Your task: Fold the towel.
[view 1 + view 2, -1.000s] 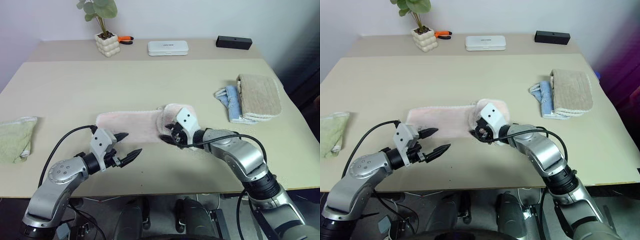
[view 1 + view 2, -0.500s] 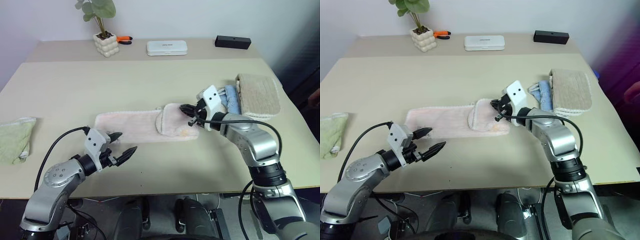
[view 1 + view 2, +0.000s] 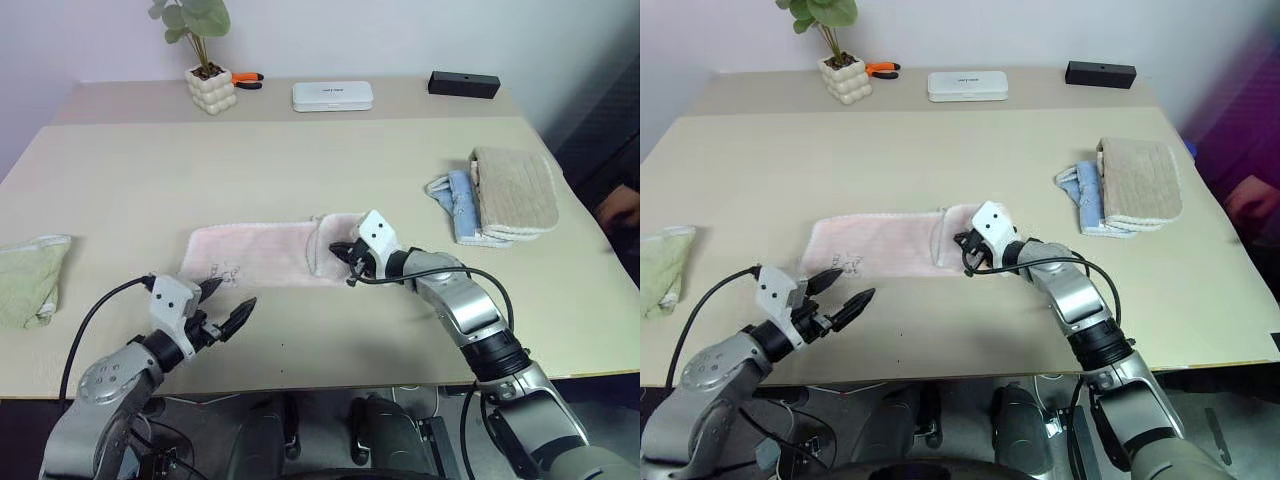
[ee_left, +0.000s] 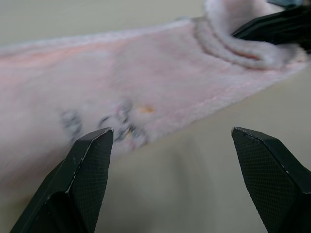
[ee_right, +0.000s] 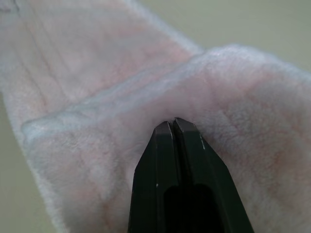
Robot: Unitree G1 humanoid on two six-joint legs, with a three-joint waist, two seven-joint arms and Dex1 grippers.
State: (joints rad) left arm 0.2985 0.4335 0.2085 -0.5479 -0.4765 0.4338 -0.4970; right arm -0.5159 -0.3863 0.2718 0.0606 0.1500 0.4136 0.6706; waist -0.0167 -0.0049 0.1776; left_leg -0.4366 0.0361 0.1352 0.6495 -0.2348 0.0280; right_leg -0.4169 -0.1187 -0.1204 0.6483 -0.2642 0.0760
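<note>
Pink terry lies stretched left to right across the near middle of the beige table (image 3: 300,160): this is the pink towel (image 3: 262,255), and its right end is already doubled back over itself, which we judge to be the start of the fold. Our right gripper (image 3: 352,256) rests on that turned-over flap with its black fingers pressed together; we cannot tell whether they pinch any cloth or merely press on it. Our left gripper (image 3: 225,310) hovers with fingers spread wide just in front of the towel's near left edge, apart from it, placed, we think, to take that end.
</note>
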